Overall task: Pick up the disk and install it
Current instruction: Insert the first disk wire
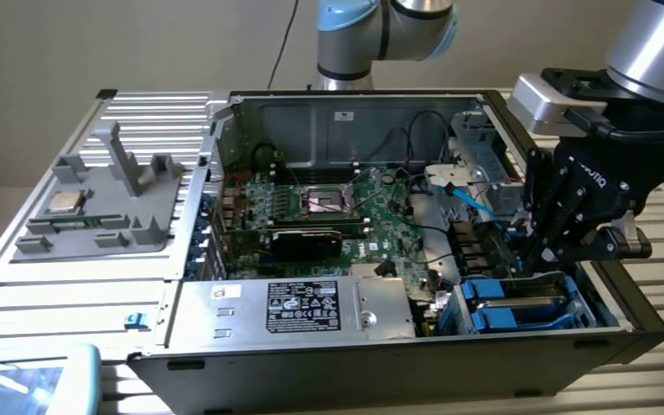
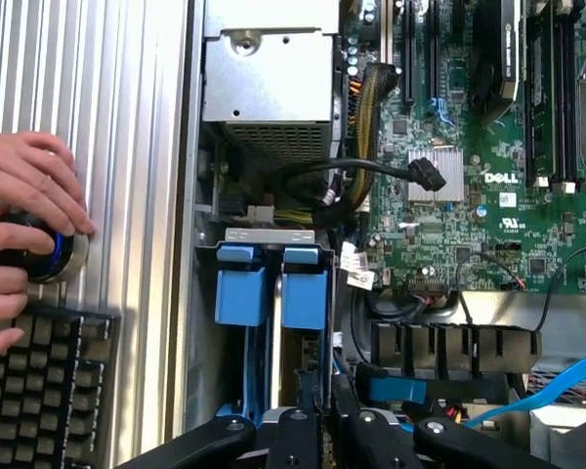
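1. The robot arm (image 1: 655, 43) lowered its tool (image 1: 538, 262) into the drive bay (image 2: 273, 235) at one corner of an open computer case (image 1: 367, 373), which lay on its side on a slatted metal table (image 1: 79, 290).
2. The tool's fingers were drawn narrow and pinched the edge of the disk (image 2: 304, 293). The disk stood on edge in the bay directly below the tool, with its blue carrier bracket turned toward the tool.
3. A second blue carrier (image 2: 243, 283) sat just beside the disk in the same bay, parallel to it.
4. Near the tool, a bright blue flat cable (image 1: 472, 197) crossed the inside of the case. A black cable with a plug (image 2: 425, 174) hung over the green motherboard (image 1: 332, 203).
5. A silver box with a black label (image 1: 297, 304) sat inside the case next to the drive bay, on the side of the tool toward the exterior view's left.
6. Well apart from the tool and outside the case, a grey holder (image 1: 107, 203) on the table carried a small square silver chip (image 1: 67, 202).
7. In the wrist view, a person's hands (image 2: 24, 181) rested on a round knob ringed in blue light (image 2: 41, 252) on the table beside the case. A black keyboard (image 2: 44, 386) lay just next to the knob.
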Robot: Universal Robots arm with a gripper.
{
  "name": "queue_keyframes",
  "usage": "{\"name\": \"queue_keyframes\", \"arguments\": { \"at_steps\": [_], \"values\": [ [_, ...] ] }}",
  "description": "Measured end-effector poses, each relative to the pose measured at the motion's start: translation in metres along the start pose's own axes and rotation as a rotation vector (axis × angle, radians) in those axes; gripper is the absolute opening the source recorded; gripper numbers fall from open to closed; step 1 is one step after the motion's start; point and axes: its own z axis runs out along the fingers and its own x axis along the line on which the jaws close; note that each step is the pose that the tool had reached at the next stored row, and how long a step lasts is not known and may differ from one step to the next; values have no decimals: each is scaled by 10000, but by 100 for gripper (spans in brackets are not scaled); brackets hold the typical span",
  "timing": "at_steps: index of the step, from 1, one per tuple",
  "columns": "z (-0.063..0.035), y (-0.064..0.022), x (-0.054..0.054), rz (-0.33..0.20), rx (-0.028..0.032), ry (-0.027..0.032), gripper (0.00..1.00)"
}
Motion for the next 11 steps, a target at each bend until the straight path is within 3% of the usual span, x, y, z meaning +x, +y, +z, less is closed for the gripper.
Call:
{"name": "queue_keyframes", "arguments": {
  "at_steps": [5,11],
  "values": [
    [1,-13,24,84,-20,-7,16],
    [6,-41,34,143,-105,-11,16]
  ]
}}
